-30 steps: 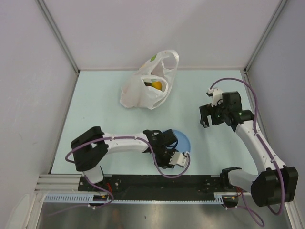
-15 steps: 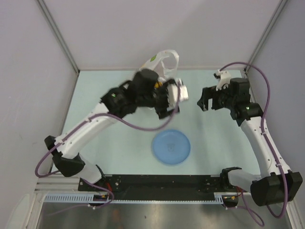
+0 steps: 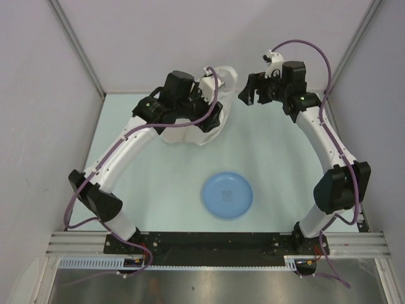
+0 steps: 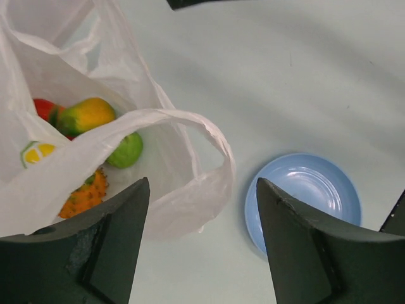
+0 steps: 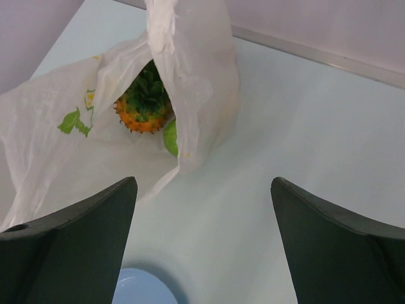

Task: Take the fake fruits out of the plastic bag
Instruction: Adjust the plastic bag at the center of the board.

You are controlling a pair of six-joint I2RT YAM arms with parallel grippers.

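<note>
The plastic bag point(image 3: 190, 134) lies at the far middle of the table, mostly hidden under my left arm in the top view. In the left wrist view the bag point(image 4: 145, 120) is open and shows a mango point(image 4: 85, 116), a red piece point(image 4: 44, 109), a green apple point(image 4: 124, 151) and a pineapple point(image 4: 85, 195) inside. My left gripper point(image 3: 212, 117) point(image 4: 202, 183) hovers open and empty above the bag's near handle. My right gripper point(image 3: 248, 95) point(image 5: 202, 180) is open and empty just right of the bag point(image 5: 76, 139), where the pineapple point(image 5: 142, 104) and the apple point(image 5: 169, 138) show.
A round blue plate point(image 3: 227, 195) sits on the table in front of the bag; it also shows in the left wrist view point(image 4: 304, 196) and at the bottom of the right wrist view point(image 5: 142, 288). Walls close the table at the back and both sides.
My left arm has swung from over the blue plate up to the bag. My right arm has moved to the far side, close to the bag's right handle.
</note>
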